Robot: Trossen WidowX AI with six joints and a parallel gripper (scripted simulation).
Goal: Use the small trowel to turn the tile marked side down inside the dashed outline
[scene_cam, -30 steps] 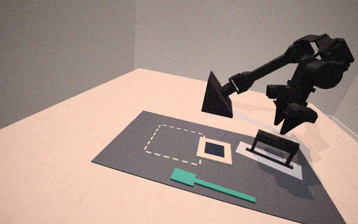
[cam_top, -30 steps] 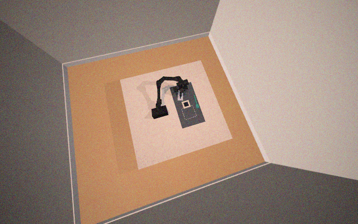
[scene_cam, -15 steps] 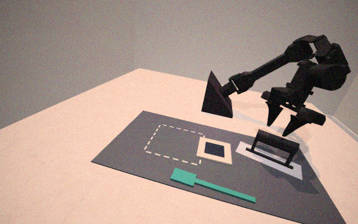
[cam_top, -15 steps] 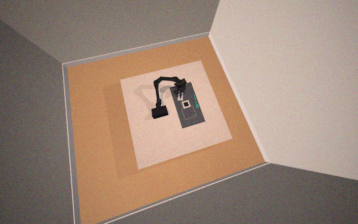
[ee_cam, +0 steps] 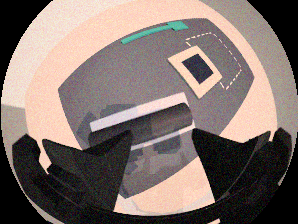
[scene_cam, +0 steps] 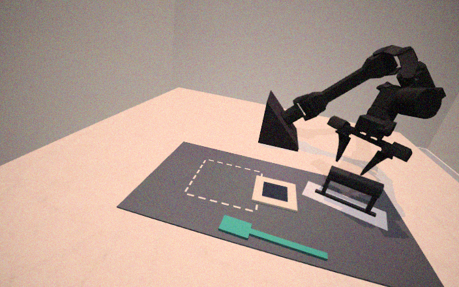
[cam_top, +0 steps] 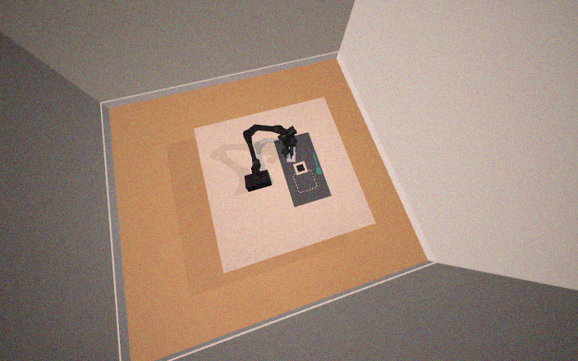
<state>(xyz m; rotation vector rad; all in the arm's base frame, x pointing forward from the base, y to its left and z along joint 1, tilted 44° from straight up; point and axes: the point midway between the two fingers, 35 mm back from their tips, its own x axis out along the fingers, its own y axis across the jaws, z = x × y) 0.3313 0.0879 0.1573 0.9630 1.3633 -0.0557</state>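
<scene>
1. Nearest me in thought is the claw (cam_top: 289, 155) (scene_cam: 349, 167) (ee_cam: 162, 132), hanging above the mat's end, tips downward, fingers parted well over halfway but short of full spread, with nothing in its grip.
2. Just below it stands the small trowel (cam_top: 291, 158) (scene_cam: 356, 181) (ee_cam: 145, 122), pale blade flat on the mat, black handle raised on two posts. The line between the claw's fingertips runs roughly along that handle, rather than across it.
3. Farther out from the claw, beyond the trowel, the tile (cam_top: 300, 167) (scene_cam: 274, 192) (ee_cam: 201, 68) lies flat, dark square facing up, overlapping one edge of the dashed outline (cam_top: 316, 186) (scene_cam: 205, 160) (ee_cam: 215, 34).
4. Off past the tile's side, well apart from the claw, a green paddle-shaped tool (cam_top: 318, 170) (scene_cam: 235, 227) (ee_cam: 177, 25) lies on the dark mat (cam_top: 302, 197) (scene_cam: 152, 199) (ee_cam: 100, 75).
5. The arm's black base (cam_top: 257, 180) (scene_cam: 277, 132) sits off the mat, well away from the claw.
</scene>
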